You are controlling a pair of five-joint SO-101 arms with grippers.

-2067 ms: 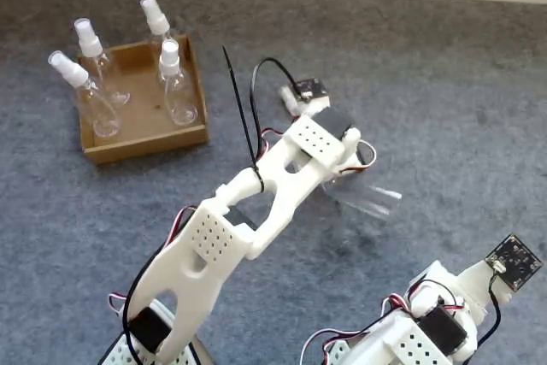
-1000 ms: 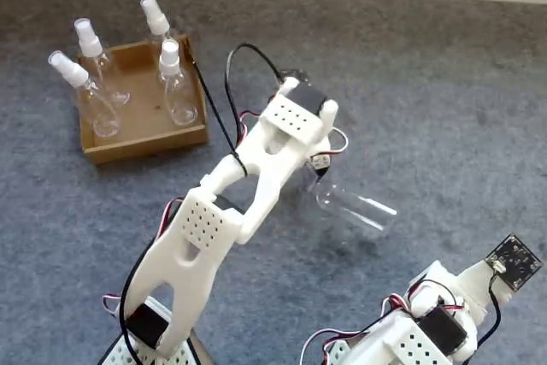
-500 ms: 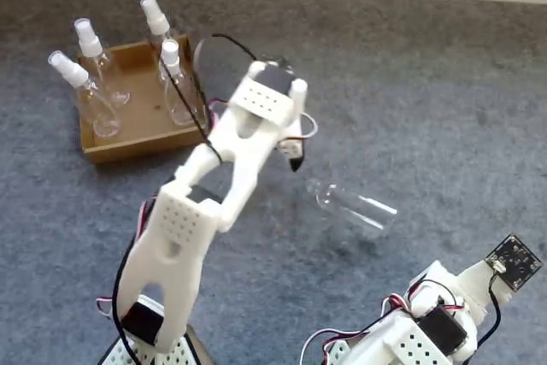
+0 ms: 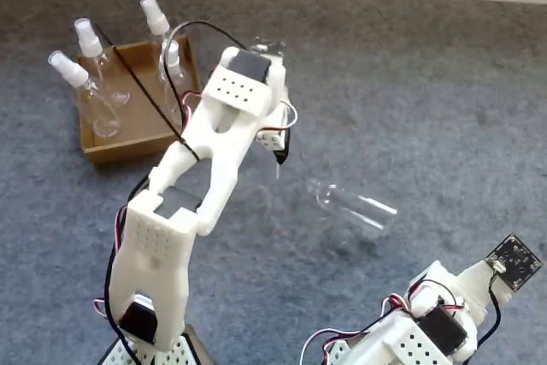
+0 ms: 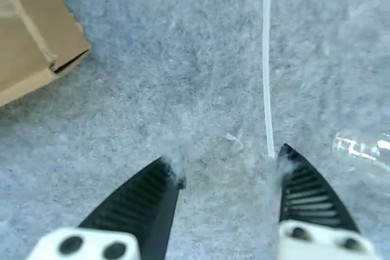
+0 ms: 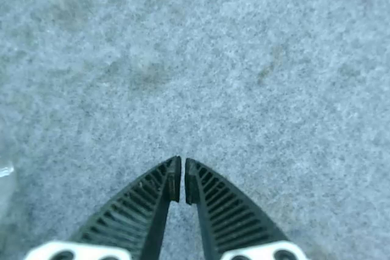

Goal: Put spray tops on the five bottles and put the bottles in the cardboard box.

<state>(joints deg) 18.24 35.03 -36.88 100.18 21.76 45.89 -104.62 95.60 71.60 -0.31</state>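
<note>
Near the far left corner of the desk (image 4: 444,83) sits the cardboard box (image 4: 145,144), with four capped bottles (image 4: 175,83) standing in it. The fifth bottle (image 4: 355,207), clear and topless, lies on its side mid-desk, well apart from the box. The left tool (image 5: 228,161) hangs half open between them, touching neither, with a thin white tube (image 5: 266,59) beside one finger. The right tool (image 6: 183,168) is pinched nearly closed on nothing.

The counter (image 4: 427,83) is covered edge to edge in grey, short-pile carpet. An open cardboard box (image 4: 145,144) sits flat on it at about 10 o'clock in the high view. A clear bottle (image 4: 352,206) lies on its side on the carpet at about 4 o'clock, well apart from the box, neck toward 10 o'clock. A thin white tube (image 5: 266,59) shows against the carpet near the bottle.
</note>
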